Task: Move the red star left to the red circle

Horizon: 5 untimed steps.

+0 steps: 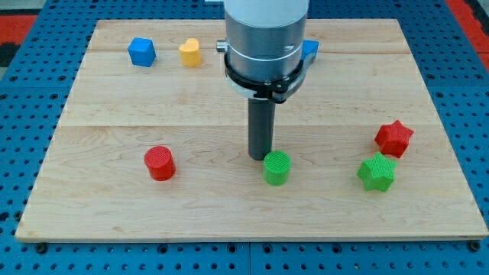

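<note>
While parked near the middle of the pale wooden board (114, 114), with grain running across the view and a seam between planks, my tip (260, 157) sits at the end of a straight dark rod, no jaws to open or close, nothing held. Just beside the tip, toward the view's lower right, almost touching: green cylinder (277, 168), ribbed on its round top. Red star (393, 138) well apart at the view's right, pointed and chunky, close above the green star (377, 173) of matching ridged plastic. Red circle (160, 163) far off at the view's left, a short ribbed cylinder, roughly level with the green cylinder. Along the view's top: blue cube (141, 52), yellow heart-like block (190, 53), and another blue block (309, 50) mostly hidden behind the arm's grey metal housing, shape unclear. Around the board, blue perforated surface (23, 153)
</note>
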### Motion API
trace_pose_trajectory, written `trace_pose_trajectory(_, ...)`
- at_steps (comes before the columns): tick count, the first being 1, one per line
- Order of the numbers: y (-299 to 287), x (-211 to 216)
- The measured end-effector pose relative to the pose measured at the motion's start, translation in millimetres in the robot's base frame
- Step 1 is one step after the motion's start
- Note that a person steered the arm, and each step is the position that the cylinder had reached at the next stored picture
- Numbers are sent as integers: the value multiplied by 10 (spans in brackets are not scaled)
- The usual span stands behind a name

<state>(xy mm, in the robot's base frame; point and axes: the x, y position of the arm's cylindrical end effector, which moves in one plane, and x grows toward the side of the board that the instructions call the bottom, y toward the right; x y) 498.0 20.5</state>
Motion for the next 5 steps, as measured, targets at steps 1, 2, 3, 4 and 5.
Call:
trace_pose_trajectory(1, 29, -204)
trace_pose_trajectory(2, 469, -603)
trace_pose_trajectory(3, 1244, -1025)
trace_pose_trajectory(4, 2388, -1112)
trace_pose_trajectory(5, 2909, -515)
